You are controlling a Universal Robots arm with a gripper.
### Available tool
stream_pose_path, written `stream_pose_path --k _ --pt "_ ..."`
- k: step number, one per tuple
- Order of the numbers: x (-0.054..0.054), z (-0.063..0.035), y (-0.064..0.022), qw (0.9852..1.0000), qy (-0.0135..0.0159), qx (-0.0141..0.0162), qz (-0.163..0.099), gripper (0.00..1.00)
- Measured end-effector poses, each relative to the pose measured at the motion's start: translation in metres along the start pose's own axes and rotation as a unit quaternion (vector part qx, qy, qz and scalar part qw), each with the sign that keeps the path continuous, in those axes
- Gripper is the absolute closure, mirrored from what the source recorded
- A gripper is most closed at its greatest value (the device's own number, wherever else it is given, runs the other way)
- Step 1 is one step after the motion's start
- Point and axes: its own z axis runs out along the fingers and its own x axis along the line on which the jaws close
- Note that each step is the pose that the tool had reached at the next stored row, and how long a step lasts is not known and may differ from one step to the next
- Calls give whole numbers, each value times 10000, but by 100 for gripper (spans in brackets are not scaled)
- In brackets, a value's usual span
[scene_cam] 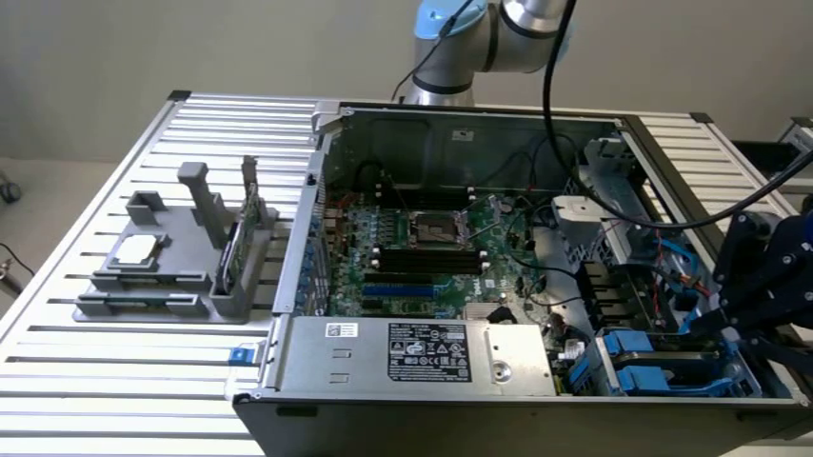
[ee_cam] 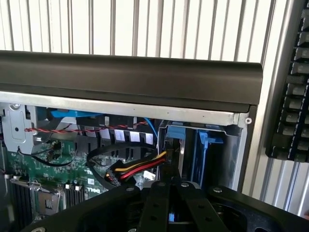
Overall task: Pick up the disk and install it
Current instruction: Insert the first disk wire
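Closest to the wrist camera: black gripper (ee_cam: pixel 166 187), fingers pressed together, nothing visibly pinched between them. Just beyond the fingertips, a bundle of red, yellow and black cables (ee_cam: pixel 141 167), then the upright blue carrier of the disk (ee_cam: pixel 208 145), seated in a metal bay in the corner of the open computer case (ee_cam: pixel 130 72). Cannot tell whether gripper and carrier touch. Green motherboard (ee_cam: pixel 53 169) beside the bay. Past the dark case edge, slatted metal table (ee_cam: pixel 145 24) and a black keyboard (ee_cam: pixel 294 96) lying outside the case.

From the exterior view, front to back: near wall of the case (scene_cam: pixel 508 419) first, with a long grey box (scene_cam: pixel 420 352) bearing a black-and-white label just behind it. At the near corner on the exterior view's right, the disk (scene_cam: pixel 642 373), blue frame showing in the drive bay, gripper (scene_cam: pixel 726 328) poised directly above it. Further in, motherboard (scene_cam: pixel 432 248) with its square processor socket at the middle and black cables looping across. Outside the case at the exterior view's left, a grey tray (scene_cam: pixel 166 286) on the table (scene_cam: pixel 76 381), holding a small silver square chip (scene_cam: pixel 137 249). Farthest back, robot arm (scene_cam: pixel 470 38), silver and light blue, behind the rear wall of the case.
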Motion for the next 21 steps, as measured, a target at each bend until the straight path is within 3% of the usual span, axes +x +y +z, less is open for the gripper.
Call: stream_pose_path --k 4,7,10,15,21 --pt "-10 22 2 10000 74 -17 -11 89" --pt "-23 28 2 9999 113 -21 -16 89" --pt "-24 14 0 9999 120 -21 -17 89" --pt "-6 -95 -22 9999 123 -21 -18 89" --pt "-4 -110 -25 9999 123 -21 -18 88"
